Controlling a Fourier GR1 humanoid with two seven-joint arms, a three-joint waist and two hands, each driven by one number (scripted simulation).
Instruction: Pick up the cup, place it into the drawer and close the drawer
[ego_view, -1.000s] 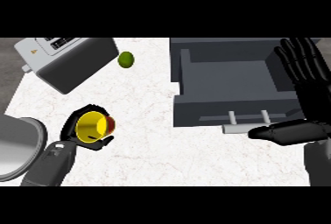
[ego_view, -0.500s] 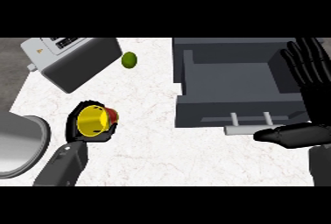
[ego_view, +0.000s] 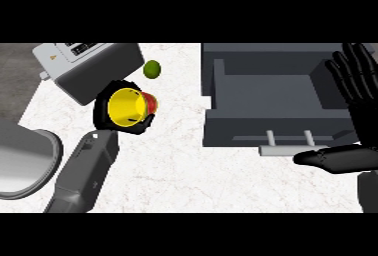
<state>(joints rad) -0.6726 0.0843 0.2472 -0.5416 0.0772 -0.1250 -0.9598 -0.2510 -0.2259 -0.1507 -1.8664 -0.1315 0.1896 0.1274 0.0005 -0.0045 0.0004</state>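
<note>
The open grey drawer (ego_view: 277, 102) sat at the upper right of the white marbled counter (ego_view: 192, 170), its handle (ego_view: 289, 149) facing the view's lower edge. Well to the left of the drawer, the left hand (ego_view: 111, 112) was curled round the yellow cup (ego_view: 130, 106), which had a red outside and lay tilted so that its yellow inside showed; black fingers wrapped its rim and lower side, so the cup was held apart from the drawer, with bare counter between them. The grey left forearm (ego_view: 85, 172) ran down from that hand toward the lower edge. Just above and to the right of the cup, still left of the drawer, a small green lime-like fruit (ego_view: 152, 68) lay on the counter. Farther left of the drawer stood a grey toaster-like appliance (ego_view: 88, 62), and a round grey metal bowl or pan (ego_view: 22, 162) showed at the left edge. The right hand (ego_view: 358, 85) rested spread at the drawer's right side, fingers straight and pointing up, holding nothing.
</note>
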